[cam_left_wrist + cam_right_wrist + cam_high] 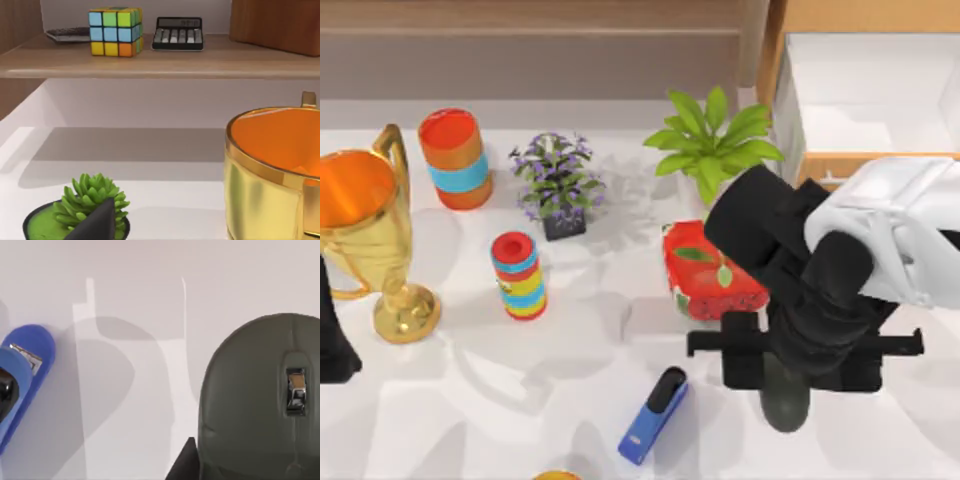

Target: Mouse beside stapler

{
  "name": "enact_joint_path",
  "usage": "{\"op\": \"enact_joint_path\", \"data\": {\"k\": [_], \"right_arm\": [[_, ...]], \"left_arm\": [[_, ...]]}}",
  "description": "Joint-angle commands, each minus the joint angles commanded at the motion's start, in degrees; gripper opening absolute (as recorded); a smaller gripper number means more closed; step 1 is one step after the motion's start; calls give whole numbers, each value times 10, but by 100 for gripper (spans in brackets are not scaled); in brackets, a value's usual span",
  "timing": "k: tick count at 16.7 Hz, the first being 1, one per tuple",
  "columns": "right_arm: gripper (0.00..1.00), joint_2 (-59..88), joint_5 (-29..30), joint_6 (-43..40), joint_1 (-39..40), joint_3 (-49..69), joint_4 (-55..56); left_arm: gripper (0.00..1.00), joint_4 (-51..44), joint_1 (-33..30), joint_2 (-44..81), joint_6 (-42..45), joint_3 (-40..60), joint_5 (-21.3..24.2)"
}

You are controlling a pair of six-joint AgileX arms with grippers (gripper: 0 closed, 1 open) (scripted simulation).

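Your right gripper [783,372] sits low over the small dark grey oval computer mouse [785,398], near the front edge of the white tabletop [470,400] and toward its right side. From above, the arm's black body hides the fingers, and the right wrist view gives only a dark wedge next to the mouse [260,400], so you cannot tell whether the fingers are spread or clamped on it.

The elongated blue stapler with a black top arm [655,415] lies slanted to the left of the mouse, also near the front edge, with bare table between the two. In the right wrist view its blue rounded end [25,370] is well apart from the mouse.

Judging from this, the main risk is a poor hold: the mouse's back is smooth and rounded, so off-centre fingers could squeeze it out or let it rotate. If you drag it rather than lift it, it may skid into the stapler and knock it askew.

The red box with a leaf print [712,272] stands just behind the gripper, so a wide swing of the arm could clip it.

Your left arm [332,340] is parked at the left edge, next to the gold trophy cup with an orange-coloured inside [360,235].
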Motion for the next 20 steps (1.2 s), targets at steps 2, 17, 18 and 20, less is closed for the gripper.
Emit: {"op": "enact_joint_path", "data": {"k": [2, 17, 18, 20], "right_arm": [[0, 11, -6, 5, 10, -8, 8], [0, -3, -5, 4, 11, -6, 22], [0, -5, -5, 3, 11, -5, 25], [0, -7, -5, 2, 11, -3, 29]], "left_arm": [[100, 0, 0, 0, 0, 0, 0], [100, 0, 0, 0, 0, 0, 0], [100, 0, 0, 0, 0, 0, 0], [100, 0, 0, 0, 0, 0, 0]]}}
